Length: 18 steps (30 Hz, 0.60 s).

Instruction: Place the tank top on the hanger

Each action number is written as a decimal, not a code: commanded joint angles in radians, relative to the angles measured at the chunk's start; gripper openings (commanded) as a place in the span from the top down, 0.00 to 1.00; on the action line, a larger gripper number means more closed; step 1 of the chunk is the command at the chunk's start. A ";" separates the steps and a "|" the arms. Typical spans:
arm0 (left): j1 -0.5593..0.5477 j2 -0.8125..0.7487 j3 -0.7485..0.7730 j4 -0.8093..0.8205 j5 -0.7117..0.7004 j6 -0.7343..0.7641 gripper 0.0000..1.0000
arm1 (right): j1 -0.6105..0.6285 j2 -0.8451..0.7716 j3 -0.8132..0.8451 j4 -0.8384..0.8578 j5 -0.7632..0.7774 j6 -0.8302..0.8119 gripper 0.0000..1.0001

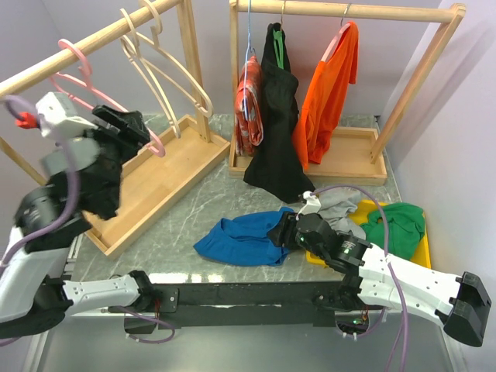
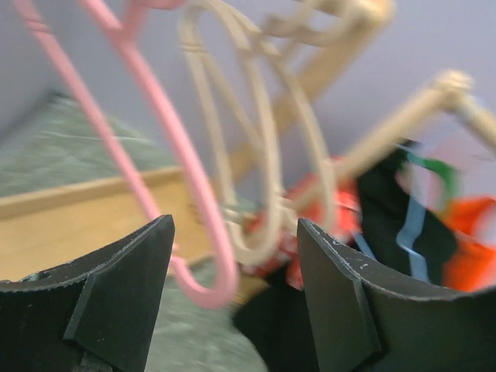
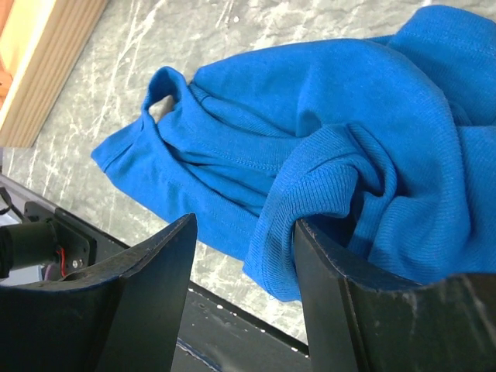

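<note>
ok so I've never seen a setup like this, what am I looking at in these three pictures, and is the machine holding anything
Two robot arms are bolted at the near edge of a table. One picture looks down from above; the other two come from a camera on each wrist. A blue tank top lies on the table, beside a yellow tray with a green garment and a grey garment. The left tool stands open by a pink hanger on a rack; the right tool stands open at the tank top. Neither grips anything.
</note>
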 commanded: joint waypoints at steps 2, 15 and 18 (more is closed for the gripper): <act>0.031 0.029 -0.086 0.069 -0.320 0.162 0.28 | -0.002 0.012 0.044 0.025 -0.011 -0.020 0.39; 0.349 0.282 0.112 -0.027 0.007 0.190 0.24 | -0.002 0.037 0.044 0.030 -0.042 -0.014 0.39; 0.425 0.297 0.119 -0.063 0.074 0.169 0.26 | 0.000 0.034 0.042 0.028 -0.045 -0.015 0.39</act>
